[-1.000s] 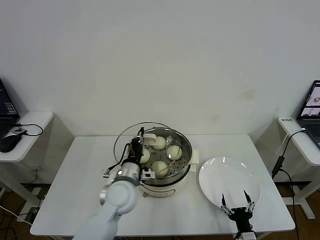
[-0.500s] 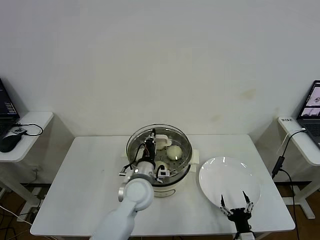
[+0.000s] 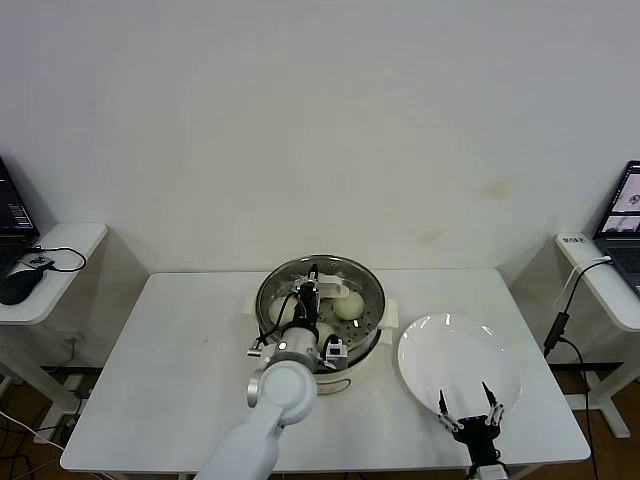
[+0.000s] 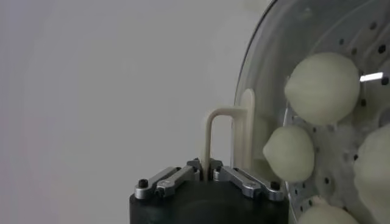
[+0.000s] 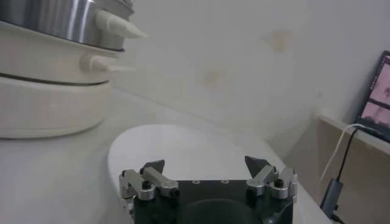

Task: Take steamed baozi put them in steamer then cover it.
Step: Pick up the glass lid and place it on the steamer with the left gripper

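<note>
**Lid held over the pot of buns**

The left gripper (image 4: 207, 175) is pinched tight on the cream handle of the cover (image 4: 244, 131), holding it over the steamer (image 3: 355, 345) in the middle of the desk (image 3: 170, 360). The arm hides part of the pot. Through the glass, the steamed baozi (image 4: 323, 87) lie on the holed tray. The right gripper (image 5: 207, 173) waits with fingers spread above the white plate (image 3: 460, 360).

You have a white table (image 3: 170, 340) with an empty white plate (image 3: 458, 362) at its right end. A side desk (image 3: 45, 268) on your left holds a mouse (image 3: 18, 285); a laptop (image 3: 622, 215) sits far right.
</note>
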Available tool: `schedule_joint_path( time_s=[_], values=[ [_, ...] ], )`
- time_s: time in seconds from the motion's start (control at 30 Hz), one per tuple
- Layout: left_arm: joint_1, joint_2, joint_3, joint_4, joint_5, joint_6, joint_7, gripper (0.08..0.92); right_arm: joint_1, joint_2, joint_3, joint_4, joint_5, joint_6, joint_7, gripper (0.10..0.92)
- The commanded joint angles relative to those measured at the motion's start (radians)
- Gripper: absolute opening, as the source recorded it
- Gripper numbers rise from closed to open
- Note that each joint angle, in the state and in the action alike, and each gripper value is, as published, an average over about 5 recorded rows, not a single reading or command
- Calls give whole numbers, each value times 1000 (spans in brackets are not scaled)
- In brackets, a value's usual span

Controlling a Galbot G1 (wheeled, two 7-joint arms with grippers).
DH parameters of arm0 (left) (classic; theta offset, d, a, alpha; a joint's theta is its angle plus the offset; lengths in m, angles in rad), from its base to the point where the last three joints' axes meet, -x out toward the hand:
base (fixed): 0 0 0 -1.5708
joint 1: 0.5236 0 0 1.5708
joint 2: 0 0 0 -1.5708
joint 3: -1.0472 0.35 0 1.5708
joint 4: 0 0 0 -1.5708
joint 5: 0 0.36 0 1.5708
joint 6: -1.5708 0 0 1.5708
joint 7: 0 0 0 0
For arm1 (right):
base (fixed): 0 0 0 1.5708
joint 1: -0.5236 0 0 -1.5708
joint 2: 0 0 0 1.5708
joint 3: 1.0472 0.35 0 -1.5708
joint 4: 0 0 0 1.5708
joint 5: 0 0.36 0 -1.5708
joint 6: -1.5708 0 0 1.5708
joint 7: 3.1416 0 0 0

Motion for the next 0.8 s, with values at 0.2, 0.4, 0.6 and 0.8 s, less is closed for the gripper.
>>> schedule_joint_path(
  time_s=[0.2, 0.4, 0.6, 0.8],
  values=[
    [3, -8, -14, 25, 8, -9, -7, 147, -4, 6, -4, 0, -8, 2, -1, 823],
    [8, -11, -19, 25, 3, -15, -15, 147, -6, 6, -6, 0, -9, 3, -3, 823],
    [25, -16, -23, -12, -1, -18, -23, 212, -8, 4, -7, 1, -10, 4, -3, 823],
    [90, 5, -23, -108, -11, -18, -30, 385, -10, 4, -9, 0, -12, 5, -3, 823]
  ],
)
